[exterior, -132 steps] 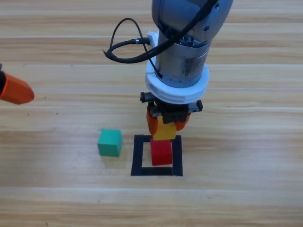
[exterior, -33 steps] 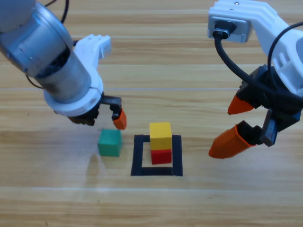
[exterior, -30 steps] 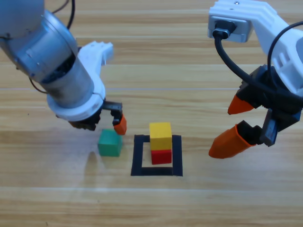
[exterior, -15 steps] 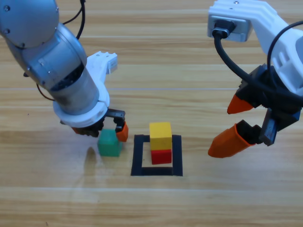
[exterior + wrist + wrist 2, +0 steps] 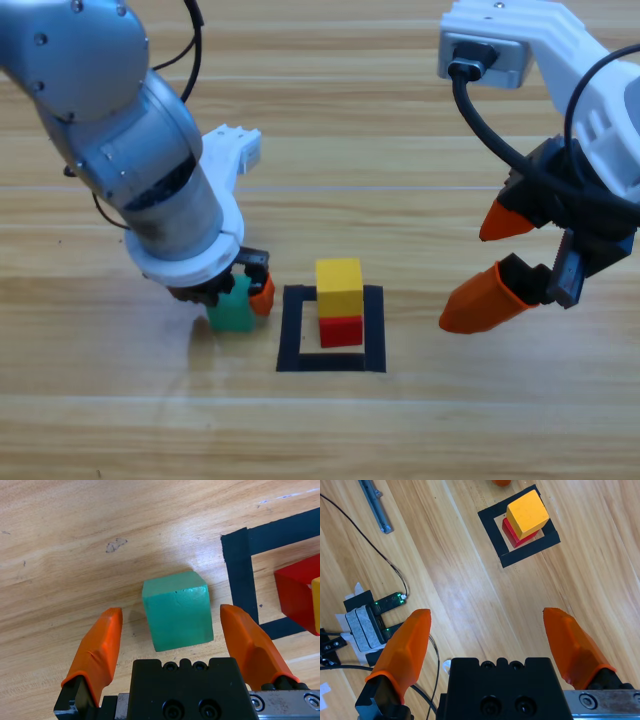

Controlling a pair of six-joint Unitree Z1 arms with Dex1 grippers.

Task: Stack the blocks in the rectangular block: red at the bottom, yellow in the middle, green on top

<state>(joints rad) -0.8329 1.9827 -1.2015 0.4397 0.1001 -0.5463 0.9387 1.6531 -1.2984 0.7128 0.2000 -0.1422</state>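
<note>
From above: the left gripper point(image 5: 243, 297) is down at the green cube point(image 5: 232, 309), which sits on the wooden bench point(image 5: 450, 420) just left of the black tape square point(image 5: 331, 329). One orange finger point(image 5: 262, 295) shows at the cube's right side; the other is hidden under the arm. Inside the square, the yellow cube point(image 5: 339, 281) rides on top of the red cube point(image 5: 341, 329), the pair sitting toward the square's right half. Over on the right, the right gripper point(image 5: 497, 265) hangs well clear of the stack, its fingers spread wide and carrying nothing.

Left wrist camera: the green cube point(image 5: 177, 609) sits square between the two orange fingers point(image 5: 98, 647), a gap of bare wood on each side, so the fingers are spread and not touching it. The left gripper point(image 5: 175, 630) straddles the cube. To the right, a corner of the tape square point(image 5: 241, 562), with the red cube point(image 5: 298, 593) inside and a sliver of yellow at the edge.

Right wrist camera: the right gripper point(image 5: 490, 630) looks down from high up, fingers point(image 5: 409, 645) released and far apart. Far off sits the tape square point(image 5: 496, 532) with the yellow cube point(image 5: 527, 512) on the red cube point(image 5: 512, 537). Cables point(image 5: 395, 570) and a small device with green lights point(image 5: 372, 615) lie on the wood to the left.
</note>
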